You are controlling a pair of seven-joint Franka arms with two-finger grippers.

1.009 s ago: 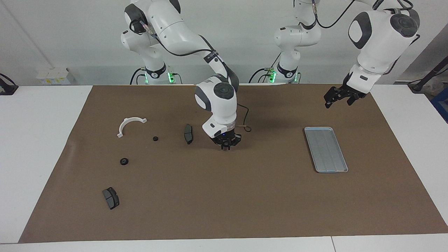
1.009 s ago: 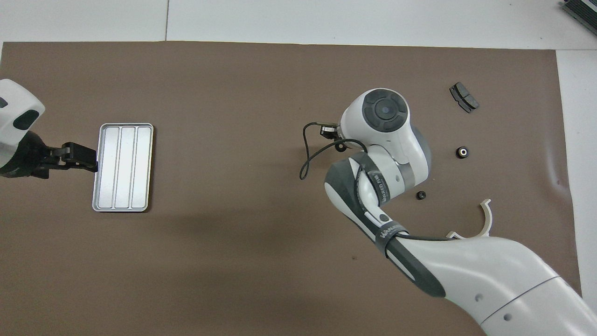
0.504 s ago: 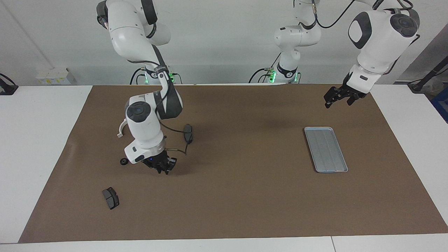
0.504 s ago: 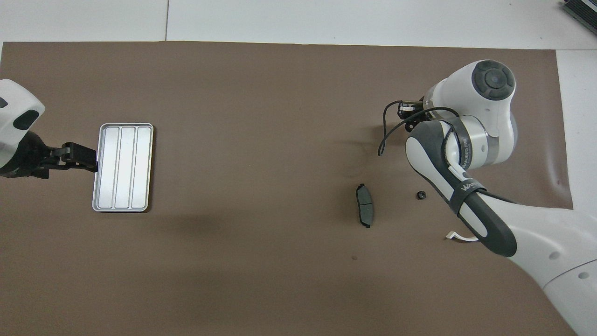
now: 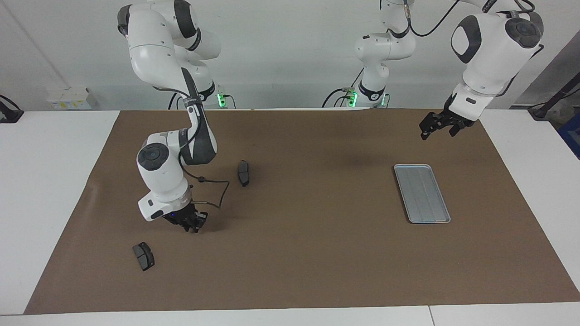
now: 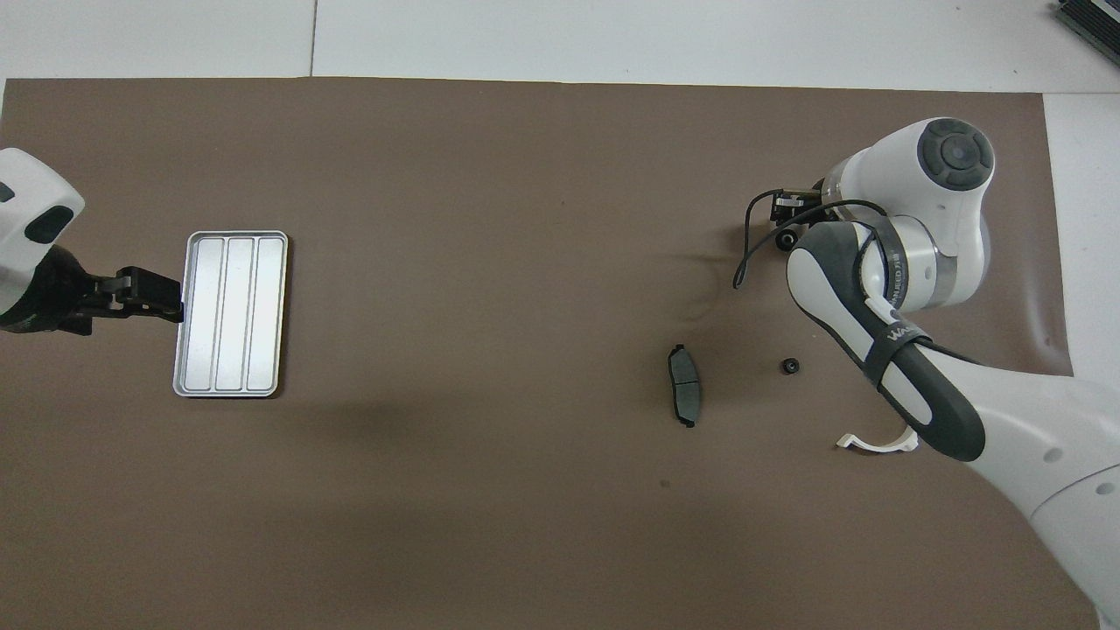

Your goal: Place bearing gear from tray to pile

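**Right claw low at the pile, its load unseen**

The right claw [image 5: 188, 222] hangs low over the brown mat [image 5: 317, 253]. It is partly open, but I cannot tell whether it holds the bearing gear. One small black round gear [image 6: 790, 367] lies near it, between it and the white half-ring bracket [image 6: 875, 443]. No gear shows on the ridged silver metal tray [image 5: 422, 193]. The left claw [image 5: 436, 127] waits open by the tray. Such a gear is probably hard, dense and smooth, and apt to roll. It is best pinched across its rim.

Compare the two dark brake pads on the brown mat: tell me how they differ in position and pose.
The middle brake pad lies nearer to the robots, toward the centre of the mat; the outer brake pad lies farther from them, toward the right arm's end. The middle brake pad points lengthwise away from the robots and looks narrow; the outer brake pad sits slantwise and looks broader. Both are dark grey and rest on the mat.
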